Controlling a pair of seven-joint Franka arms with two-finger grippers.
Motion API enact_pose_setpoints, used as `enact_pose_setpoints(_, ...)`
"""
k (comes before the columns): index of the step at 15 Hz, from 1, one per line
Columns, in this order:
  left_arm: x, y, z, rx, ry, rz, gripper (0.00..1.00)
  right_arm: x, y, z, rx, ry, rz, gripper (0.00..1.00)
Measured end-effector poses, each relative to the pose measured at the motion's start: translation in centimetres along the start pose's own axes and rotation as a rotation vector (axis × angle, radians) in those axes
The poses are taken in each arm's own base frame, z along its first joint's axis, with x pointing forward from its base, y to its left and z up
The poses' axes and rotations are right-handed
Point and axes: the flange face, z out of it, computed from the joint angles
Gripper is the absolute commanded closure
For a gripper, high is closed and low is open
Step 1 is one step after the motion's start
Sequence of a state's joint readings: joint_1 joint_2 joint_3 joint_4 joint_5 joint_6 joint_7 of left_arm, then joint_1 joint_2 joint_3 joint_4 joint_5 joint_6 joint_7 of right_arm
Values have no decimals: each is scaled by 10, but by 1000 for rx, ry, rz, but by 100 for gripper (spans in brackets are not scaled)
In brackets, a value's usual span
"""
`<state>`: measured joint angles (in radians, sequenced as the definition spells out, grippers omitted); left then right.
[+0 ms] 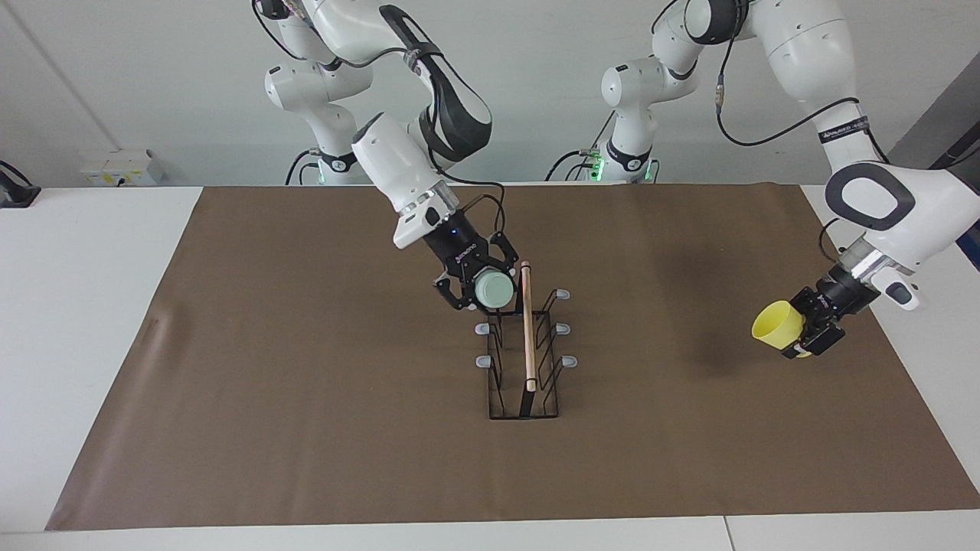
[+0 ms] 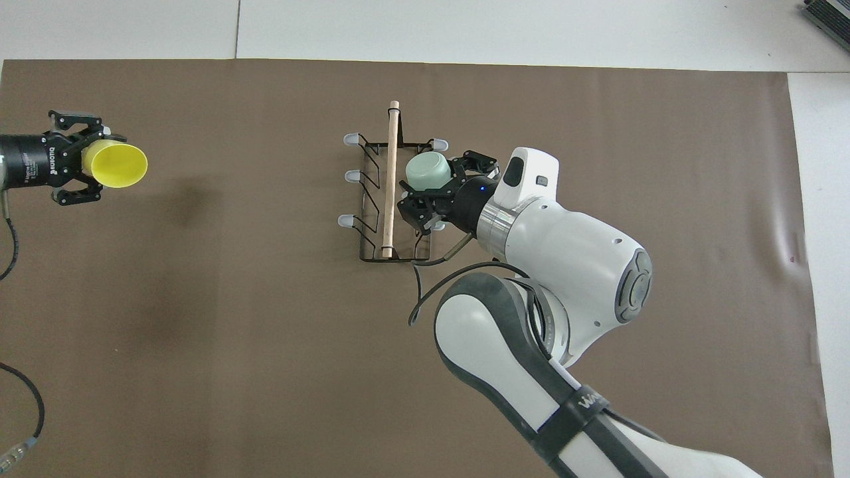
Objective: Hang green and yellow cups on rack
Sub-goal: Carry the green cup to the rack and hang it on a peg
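The black wire rack (image 1: 501, 390) with a wooden rod (image 1: 527, 329) stands mid-table; it also shows in the overhead view (image 2: 369, 219). My right gripper (image 1: 484, 287) is shut on the mint green cup (image 1: 495, 291), its base turned up and away from the gripper. It holds the cup against the rack's side toward the right arm's end, beside the rod and where the middle prong would be. I cannot tell if the cup sits on that prong. My left gripper (image 1: 795, 337) is shut on the yellow cup (image 1: 775, 325), held on its side in the air over the mat near the left arm's end.
A brown mat (image 1: 306, 383) covers most of the white table (image 1: 76, 306). Grey-tipped prongs (image 1: 569, 360) stick out from both sides of the rack. A small white box (image 1: 122, 167) sits at the table's edge near the right arm's base.
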<state>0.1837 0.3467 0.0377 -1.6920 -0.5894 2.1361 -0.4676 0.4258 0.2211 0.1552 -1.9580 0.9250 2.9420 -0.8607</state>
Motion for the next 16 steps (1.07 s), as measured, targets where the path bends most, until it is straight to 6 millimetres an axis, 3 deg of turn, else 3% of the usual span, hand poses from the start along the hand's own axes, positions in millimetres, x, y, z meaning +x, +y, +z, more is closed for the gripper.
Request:
enact_pose_setpoints(8, -2, 23, -25, 163, 151, 195, 100, -32, -29, 13, -94, 37, -4, 100)
enact_pose_setpoints(13, -6, 28, -25, 223, 185, 251, 100, -42, -34, 15, -100, 38, 41, 100)
enact_pose_setpoints(16, -16, 42, -28, 297, 254, 288, 100, -63, -32, 18, -152, 29, 40, 100)
